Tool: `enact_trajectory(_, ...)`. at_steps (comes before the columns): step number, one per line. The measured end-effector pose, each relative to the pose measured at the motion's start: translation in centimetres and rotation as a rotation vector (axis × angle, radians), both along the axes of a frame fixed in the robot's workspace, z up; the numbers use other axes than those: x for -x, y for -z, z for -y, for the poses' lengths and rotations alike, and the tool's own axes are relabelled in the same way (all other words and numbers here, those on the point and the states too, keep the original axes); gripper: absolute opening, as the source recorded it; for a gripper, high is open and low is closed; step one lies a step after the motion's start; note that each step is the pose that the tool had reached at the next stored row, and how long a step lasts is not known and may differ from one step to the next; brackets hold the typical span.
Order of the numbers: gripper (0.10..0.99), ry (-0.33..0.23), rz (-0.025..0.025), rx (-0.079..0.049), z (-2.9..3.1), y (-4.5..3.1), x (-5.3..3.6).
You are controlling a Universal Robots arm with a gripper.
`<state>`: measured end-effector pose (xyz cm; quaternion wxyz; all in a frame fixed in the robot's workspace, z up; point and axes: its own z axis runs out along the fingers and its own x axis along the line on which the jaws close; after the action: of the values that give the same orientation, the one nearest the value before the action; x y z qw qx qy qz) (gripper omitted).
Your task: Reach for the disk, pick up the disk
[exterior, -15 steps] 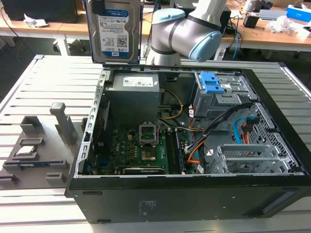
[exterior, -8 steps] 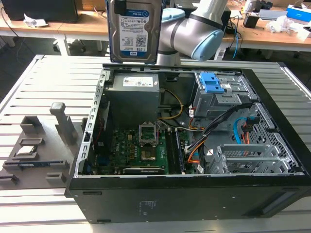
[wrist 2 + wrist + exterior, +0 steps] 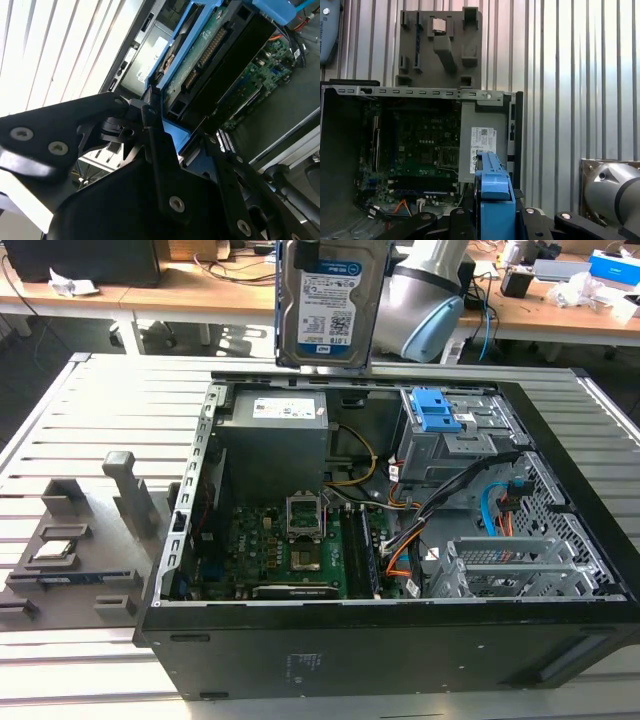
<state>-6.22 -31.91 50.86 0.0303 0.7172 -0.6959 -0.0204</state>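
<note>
1. The disk point(image 3: 328, 305) hangs upright in the air above the open computer case point(image 3: 560, 530), near the top of the exterior view. Its flat silver-grey metal face and white-and-blue label are turned to the camera, and it touches nothing below it.
2. A blue plastic frame edges the disk. In the second wrist view the disk point(image 3: 210, 50) shows its other face, a green circuit board with a row of connector pins set within that frame.
3. The gripper point(image 3: 177, 132) is clamped on the disk, with its black, angular, bolted fingers point(image 3: 155, 145) pressing the blue frame from both sides. In the first wrist view the gripper point(image 3: 495, 217) holds the narrow blue edge of the disk point(image 3: 494, 180) between them.
4. The rounded grey and pale-blue arm point(image 3: 425, 300) stands just behind the disk in the exterior view.
5. The case is a black, boxy metal shell lying on its side with its panel off. Inside are a grey boxy power supply point(image 3: 275, 445), a green motherboard point(image 3: 290, 550), orange cables point(image 3: 395, 565) and a small blue plastic latch on top of a grey metal drive bay.
6. The case rests on a ribbed, slatted metal table point(image 3: 120, 400). On the exterior view's left lies a matte grey tray point(image 3: 90, 585) of blocky holders, with a small square silver chip point(image 3: 57, 550) seated in it.
</note>
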Motion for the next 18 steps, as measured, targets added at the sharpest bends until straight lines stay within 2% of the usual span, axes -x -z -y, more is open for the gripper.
enact_trajectory(1, 0.365, 0.0, -0.0002, 0.0, -0.1, 0.0, -0.92)
enact_trajectory(3, 0.365, 0.0, -0.001, 0.0, -0.42, 0.0, -3.9)
enact_trajectory(7, 0.365, 0.0, -0.0014, 0.0, -0.59, 0.0, -5.76)
enact_trajectory(9, 0.365, 0.0, -0.0018, 0.0, -0.74, 0.0, -7.37)
enact_trajectory(11, 0.365, 0.0, -0.0019, 0.0, -0.82, 0.01, -8.3)
enact_trajectory(12, 0.365, 0.0, -0.0023, 0.0, -0.94, 0.0, -9.54)
enact_trajectory(14, 0.365, 0.0, -0.0026, 0.0, -1.07, 0.0, -10.9)
enact_trajectory(16, 0.365, 0.0, -0.0029, 0.0, -1.16, 0.0, -11.82)
enact_trajectory(18, 0.365, 0.0, -0.0034, 0.0, -1.33, 0.0, -13.4)
